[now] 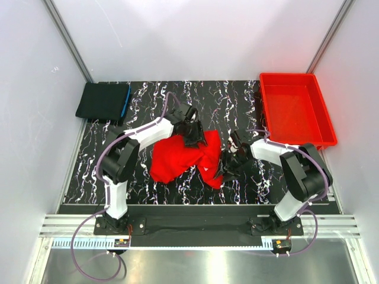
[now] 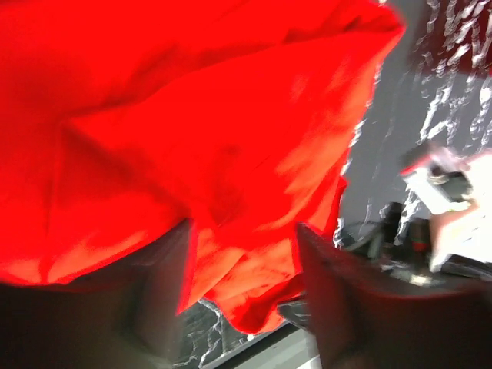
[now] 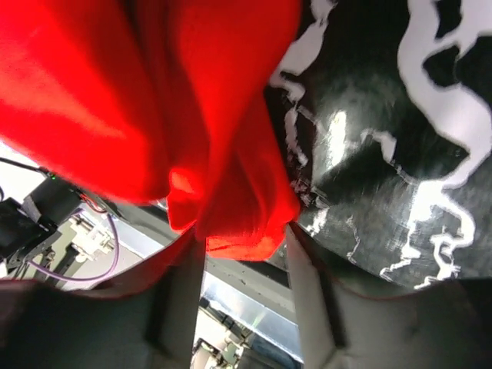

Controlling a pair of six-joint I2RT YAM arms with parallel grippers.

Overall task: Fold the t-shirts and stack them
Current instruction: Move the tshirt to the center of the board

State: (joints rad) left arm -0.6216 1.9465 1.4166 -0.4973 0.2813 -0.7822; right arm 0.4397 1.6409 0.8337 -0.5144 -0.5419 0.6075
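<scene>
Two pincers flank the crumpled red shirt in the middle of the table. The left pincer and right pincer each stand half wide with cloth between the jaws; whether either truly pinches it I cannot tell. A shallow bite could slip, or catch several layers and spoil the fold. The folded black shirt lies at the far left corner.

Red tee: plain bright cloth, unfolded, crumpled in a heap w/ deep creases, middle of table, one corner trailing toward near edge. Black tee: folded flat, neat rectangle, far-left corner, blue edge showing on right side. Well apart.
</scene>
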